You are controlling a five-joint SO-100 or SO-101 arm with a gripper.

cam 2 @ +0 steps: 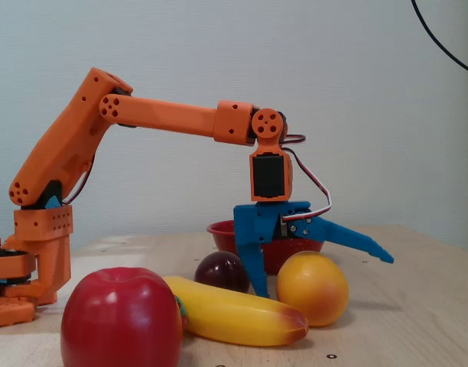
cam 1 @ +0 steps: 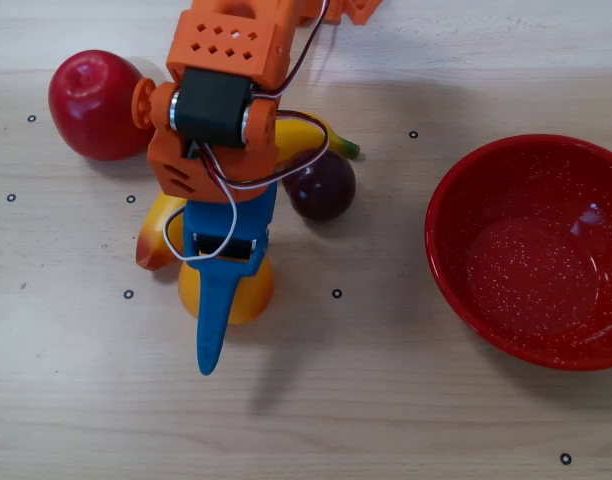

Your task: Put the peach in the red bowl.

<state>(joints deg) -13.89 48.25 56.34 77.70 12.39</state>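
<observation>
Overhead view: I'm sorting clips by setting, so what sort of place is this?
Probably a hobby or lab tabletop set up for robot practice: a pale wood table dotted with small ring markers, toy fruit such as the apple and peach, and a printed orange arm before a bare wall.

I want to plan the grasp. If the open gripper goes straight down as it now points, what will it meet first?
Probably the peach: the gripper hangs open over it, one finger down beside it, the other splayed above. Depth is uncertain, so the table could come first.
</observation>
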